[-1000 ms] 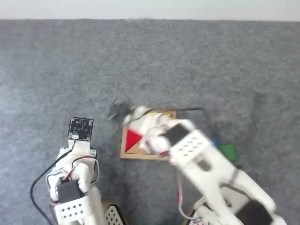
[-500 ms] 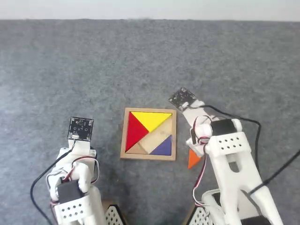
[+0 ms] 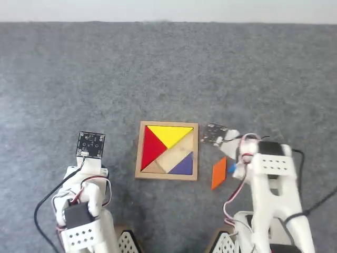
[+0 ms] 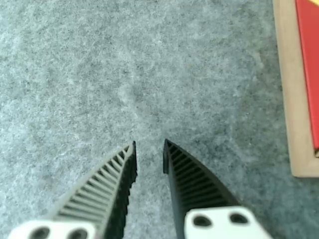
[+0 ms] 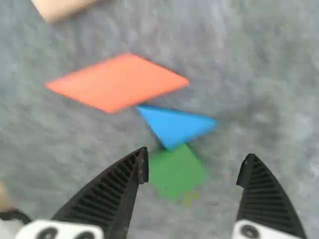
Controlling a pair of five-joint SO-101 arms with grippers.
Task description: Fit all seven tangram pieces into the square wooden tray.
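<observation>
Under my right gripper (image 5: 196, 154), whose jaws are spread wide and hold nothing, lie a green square (image 5: 177, 172) and a blue triangle (image 5: 177, 127) that touch at a corner on the grey carpet (image 3: 158, 68). Just beyond them is an orange parallelogram (image 5: 117, 82), flat on the carpet just beside the tray's right side. My left gripper (image 4: 149, 144) hangs over bare carpet off the tray's left side, its jaws a narrow gap apart with nothing between them. Farther out, the square wooden tray (image 3: 140, 174) holds a red triangle (image 3: 150, 147) along its left side, a yellow triangle (image 3: 169, 134) along its far side and a purple piece (image 3: 184, 166) in the near right corner, with bare wood showing in the middle and a brown triangle in the near left corner. By my count four pieces are seated and three wait outside. I judge the job roughly half done.
</observation>
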